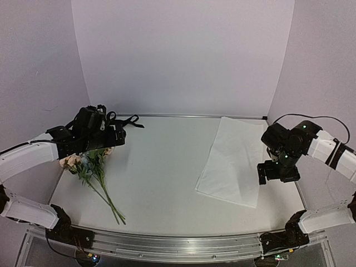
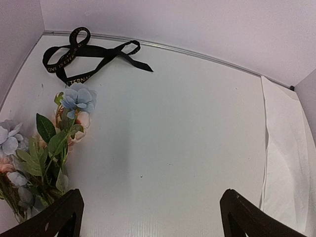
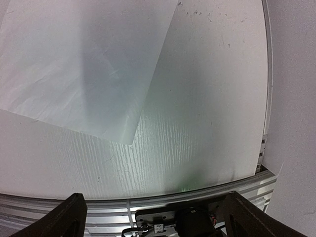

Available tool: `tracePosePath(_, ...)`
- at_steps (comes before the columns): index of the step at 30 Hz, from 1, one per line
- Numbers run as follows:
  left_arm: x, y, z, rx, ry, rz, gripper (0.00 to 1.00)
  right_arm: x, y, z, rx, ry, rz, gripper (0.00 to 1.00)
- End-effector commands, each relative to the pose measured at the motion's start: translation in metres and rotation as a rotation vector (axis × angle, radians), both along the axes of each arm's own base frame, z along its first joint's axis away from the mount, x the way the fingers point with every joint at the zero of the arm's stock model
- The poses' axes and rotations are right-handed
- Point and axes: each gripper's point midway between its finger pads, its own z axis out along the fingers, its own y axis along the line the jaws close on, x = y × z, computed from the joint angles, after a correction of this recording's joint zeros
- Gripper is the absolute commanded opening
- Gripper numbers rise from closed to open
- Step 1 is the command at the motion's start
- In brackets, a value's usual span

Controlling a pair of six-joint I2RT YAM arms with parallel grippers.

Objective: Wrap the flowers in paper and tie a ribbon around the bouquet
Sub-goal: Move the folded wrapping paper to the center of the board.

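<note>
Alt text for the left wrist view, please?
A bunch of peach and blue flowers lies at the left of a white table, a looped black ribbon beyond it in the far corner and white paper flat along the right edge. The left gripper hangs open and empty at the bottom.

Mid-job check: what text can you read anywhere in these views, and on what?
"TERNA", cut off at both ends: pale letters on the ribbon, left wrist view.
Other lettering along the ribbon: too small and twisted to read.
Paper and flowers: no text.
</note>
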Motion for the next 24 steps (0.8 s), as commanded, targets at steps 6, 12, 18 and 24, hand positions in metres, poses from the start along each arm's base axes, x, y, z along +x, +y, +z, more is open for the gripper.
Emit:
tracePosePath(6,0.005,-0.091,-0.019,-0.238,0.123,-0.288,1.00,0.007,0.010,-0.048,0.252,0.188,-0.332,0.98)
tracePosePath(12,0.003,-0.154,-0.053,-0.272,0.204,-0.411,1.00,0.015,0.004,-0.070,0.299,0.192,-0.397,0.98)
tracePosePath(18,-0.002,-0.222,-0.090,-0.289,0.289,-0.537,0.98,0.029,-0.003,-0.088,0.351,0.170,-0.493,0.98)
tracePosePath(24,-0.009,-0.279,-0.117,-0.296,0.351,-0.627,0.90,0.059,0.002,-0.112,0.440,0.166,-0.577,0.93)
